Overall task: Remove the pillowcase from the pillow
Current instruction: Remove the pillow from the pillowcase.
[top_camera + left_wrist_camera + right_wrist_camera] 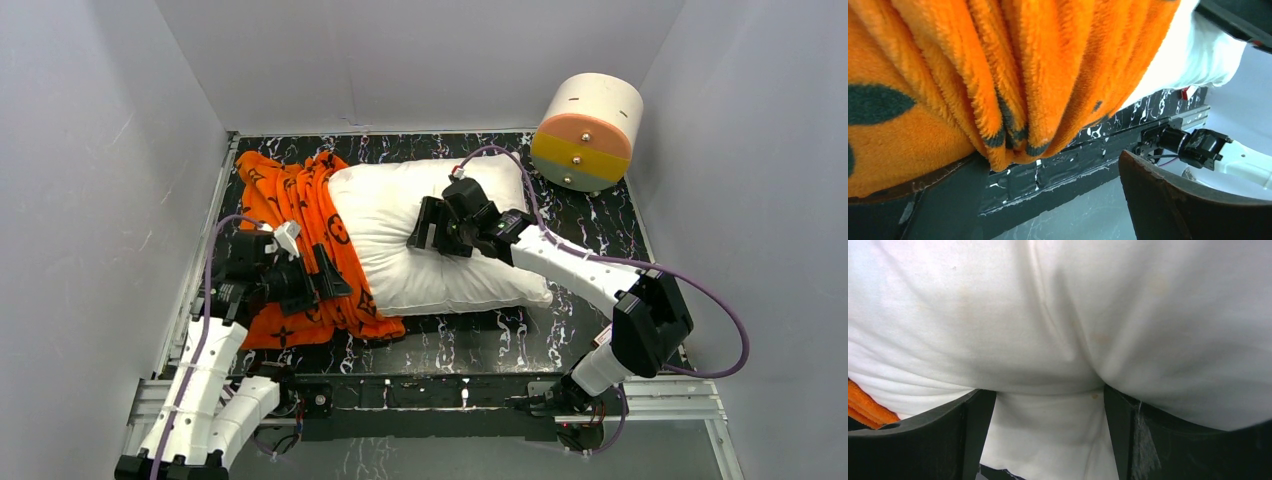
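Top external view: a black table [600,340] veined with white sits inside white walls [90,200]. A plump white pillow [400,215] lies across the table's middle, with only its left end inside the pillowcase [300,200]. The pillowcase is bright orange fleece printed with black flower and circle motifs, and it is bunched in folds at the left of the table. A round white drum [588,130] with an orange and yellow face sits at the far right corner, near the pillow's corner and apart from both arms. Purple cables [735,330] loop along each arm.

The right tool [428,225] rests on top of the bare pillow, near its middle. Right wrist view: its fingers stand wide apart and press into the white cloth, which bulges between them. A sliver of orange shows at the left edge.

The left tool [325,272] sits over the pillowcase's near folds, beside the line where orange meets white. Left wrist view: its fingers are spread wide and grip nothing. Orange folds hang into the gap and one finger lies over them, while the other finger is clear of the cloth.
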Motion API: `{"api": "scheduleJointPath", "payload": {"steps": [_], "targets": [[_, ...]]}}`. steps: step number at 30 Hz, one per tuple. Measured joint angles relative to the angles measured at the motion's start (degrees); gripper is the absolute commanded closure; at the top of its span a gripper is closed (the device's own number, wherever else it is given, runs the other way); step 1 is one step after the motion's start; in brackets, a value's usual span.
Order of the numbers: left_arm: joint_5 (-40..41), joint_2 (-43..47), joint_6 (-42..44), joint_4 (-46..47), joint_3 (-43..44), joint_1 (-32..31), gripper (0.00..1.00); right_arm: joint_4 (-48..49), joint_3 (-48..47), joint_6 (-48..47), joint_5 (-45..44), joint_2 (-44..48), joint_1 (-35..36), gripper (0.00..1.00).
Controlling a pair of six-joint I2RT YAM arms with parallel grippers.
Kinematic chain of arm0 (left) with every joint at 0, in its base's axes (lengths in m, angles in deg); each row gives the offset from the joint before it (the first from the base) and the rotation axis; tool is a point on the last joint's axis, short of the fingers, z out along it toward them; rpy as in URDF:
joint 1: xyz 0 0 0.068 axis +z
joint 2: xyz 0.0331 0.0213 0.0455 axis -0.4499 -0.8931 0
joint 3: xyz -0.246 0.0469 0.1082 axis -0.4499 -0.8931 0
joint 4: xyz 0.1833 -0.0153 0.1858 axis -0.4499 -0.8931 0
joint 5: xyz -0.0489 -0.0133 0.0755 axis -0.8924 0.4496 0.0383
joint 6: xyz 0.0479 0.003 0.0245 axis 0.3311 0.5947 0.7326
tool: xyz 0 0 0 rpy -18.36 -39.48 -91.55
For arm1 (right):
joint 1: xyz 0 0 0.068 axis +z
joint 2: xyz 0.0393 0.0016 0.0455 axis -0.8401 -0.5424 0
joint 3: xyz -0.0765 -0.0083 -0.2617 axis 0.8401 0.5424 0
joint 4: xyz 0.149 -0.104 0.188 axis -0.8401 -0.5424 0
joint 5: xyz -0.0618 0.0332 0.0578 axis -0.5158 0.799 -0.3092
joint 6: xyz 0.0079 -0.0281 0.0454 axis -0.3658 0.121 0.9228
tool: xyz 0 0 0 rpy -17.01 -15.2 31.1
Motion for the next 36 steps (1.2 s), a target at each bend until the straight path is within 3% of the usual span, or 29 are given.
{"api": "scheduleJointPath", "payload": {"steps": [4, 8, 11, 16, 22, 26, 31, 36], "targets": [[3.3, -0.7, -2.3, 1.6, -2.2, -3.8, 0.23, 0.0, 0.0, 0.3, 0.3, 0.3, -0.2, 0.12], [11.8, -2.7, -6.7, 3.2, -4.2, -11.6, 0.46, -0.4, 0.0, 0.5, 0.4, 2.1, -0.5, 0.12], [18.9, -4.9, -10.2, 5.1, -4.2, -16.6, 0.77, -1.2, 0.6, 0.7, -0.5, 4.8, -0.9, 0.11], [29.0, -10.4, -12.4, 7.2, -3.6, -23.4, 1.00, -4.6, 2.5, 0.7, -5.5, 12.3, -2.2, 0.02], [33.4, -12.2, -12.0, 7.8, -3.3, -25.5, 1.00, -13.0, 8.3, 3.6, -17.0, 26.0, -2.6, 0.01], [33.8, -11.3, -11.2, 7.8, -3.3, -25.5, 1.00, -21.2, 14.8, 10.3, -23.8, 37.3, -2.6, 0.02], [33.8, -10.5, -10.4, 7.8, -3.3, -25.6, 1.00, -23.8, 25.7, 17.8, -23.2, 50.5, -2.7, 0.01], [33.7, -10.5, -10.2, 7.8, -3.3, -25.6, 1.00, -19.7, 36.9, 24.5, -20.0, 60.0, -2.8, 0.01]]}}
